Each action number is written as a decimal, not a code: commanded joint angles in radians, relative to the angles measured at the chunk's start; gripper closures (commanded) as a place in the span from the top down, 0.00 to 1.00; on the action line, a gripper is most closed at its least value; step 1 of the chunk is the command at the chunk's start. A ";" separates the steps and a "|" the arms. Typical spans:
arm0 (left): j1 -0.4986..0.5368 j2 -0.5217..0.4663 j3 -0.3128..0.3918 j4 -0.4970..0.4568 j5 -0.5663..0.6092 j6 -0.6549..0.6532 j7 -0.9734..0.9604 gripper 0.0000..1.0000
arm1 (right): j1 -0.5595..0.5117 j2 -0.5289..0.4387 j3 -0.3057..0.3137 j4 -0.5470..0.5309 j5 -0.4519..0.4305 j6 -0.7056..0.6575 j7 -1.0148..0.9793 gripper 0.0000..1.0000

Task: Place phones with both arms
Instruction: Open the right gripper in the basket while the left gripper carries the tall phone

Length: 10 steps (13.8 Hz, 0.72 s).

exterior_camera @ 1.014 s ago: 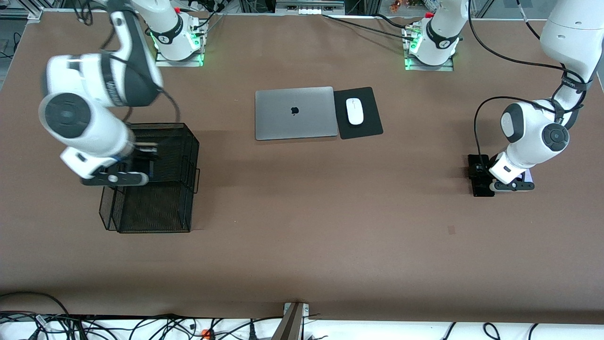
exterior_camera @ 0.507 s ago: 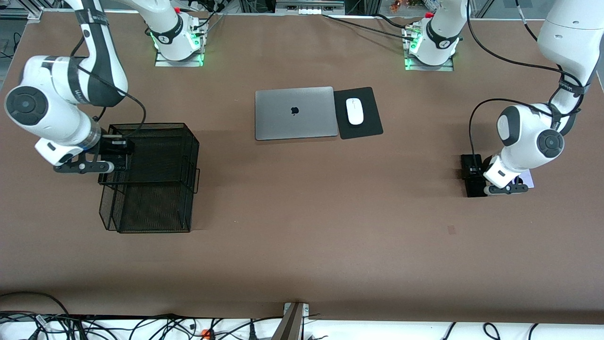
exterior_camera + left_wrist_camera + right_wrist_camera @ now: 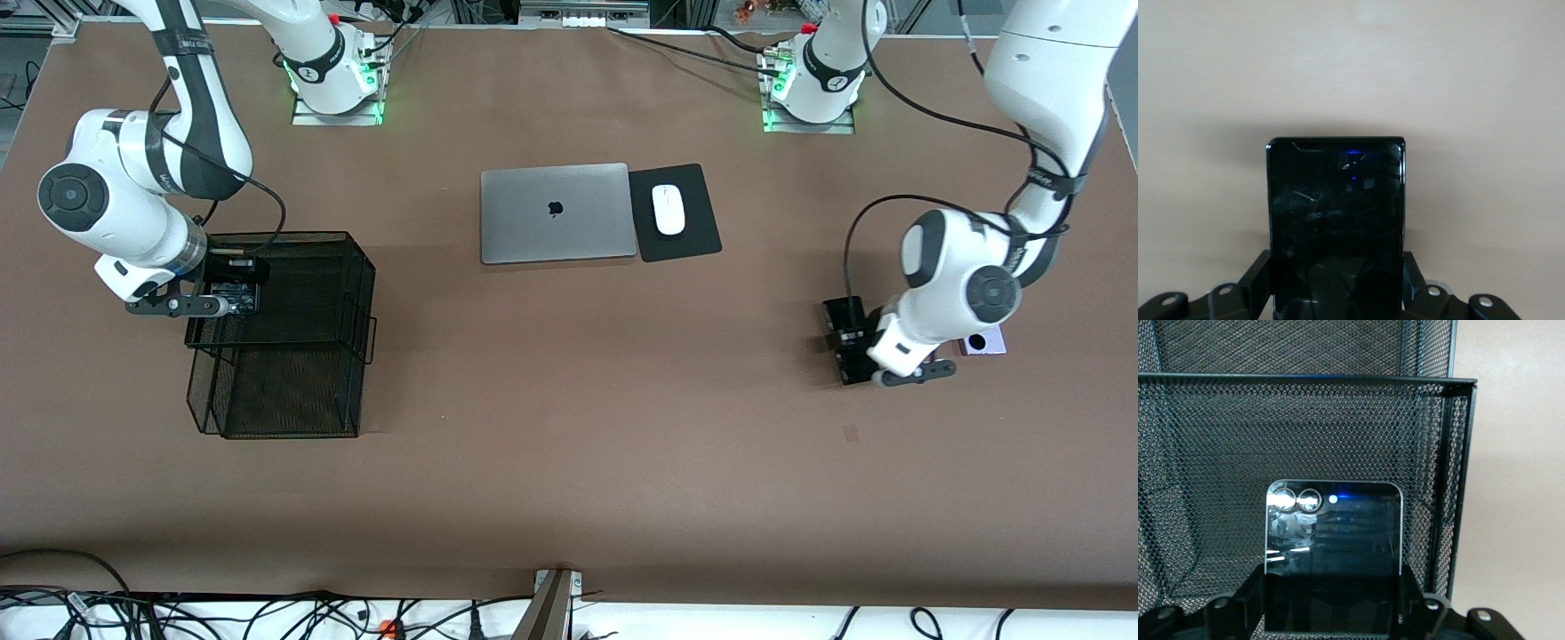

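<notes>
3 phones: squarish black flip phone [image 3: 1333,557] clamped in right pincer [image 3: 191,307] over mesh basket [image 3: 293,356], unreleased; long black slab phone [image 3: 1336,227] gripped in left pincer [image 3: 907,373] over bare worktop [image 3: 578,400]; lilac-white flip phone [image 3: 982,341] lying beside it, apparently unhandled; laptop [image 3: 556,212], mouse [image 3: 668,209] untouched.

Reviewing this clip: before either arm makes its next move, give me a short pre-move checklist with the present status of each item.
1. Right gripper jaws shut on flip phone: ok.
2. Flip phone over the mesh basket: ok.
3. Left gripper jaws shut on black slab phone: ok.
4. Slab phone lifted off the table: cannot tell.
5. Lilac-white flip phone on the table beside the left arm, not yet collected: ok.
6. Laptop and mouse away from both arms: ok.
</notes>
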 commanded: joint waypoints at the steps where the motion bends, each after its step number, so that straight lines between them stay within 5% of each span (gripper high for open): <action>1: -0.105 0.038 0.007 0.091 -0.009 -0.043 -0.127 0.11 | 0.007 -0.014 -0.010 -0.015 0.021 0.015 -0.004 0.32; 2: -0.131 0.049 0.008 0.105 -0.006 -0.041 -0.159 0.11 | 0.004 -0.012 -0.010 -0.015 0.019 0.023 -0.003 0.54; 5: -0.229 0.060 0.008 0.160 -0.004 -0.041 -0.230 0.11 | 0.004 -0.006 -0.009 -0.012 0.021 0.035 0.002 0.70; 7: -0.301 0.066 0.008 0.191 -0.004 -0.041 -0.262 0.10 | 0.004 -0.005 -0.009 -0.010 0.022 0.038 0.004 0.94; 10: -0.416 0.118 0.013 0.286 -0.003 -0.041 -0.343 0.11 | 0.004 -0.006 -0.009 -0.007 0.022 0.037 0.004 0.99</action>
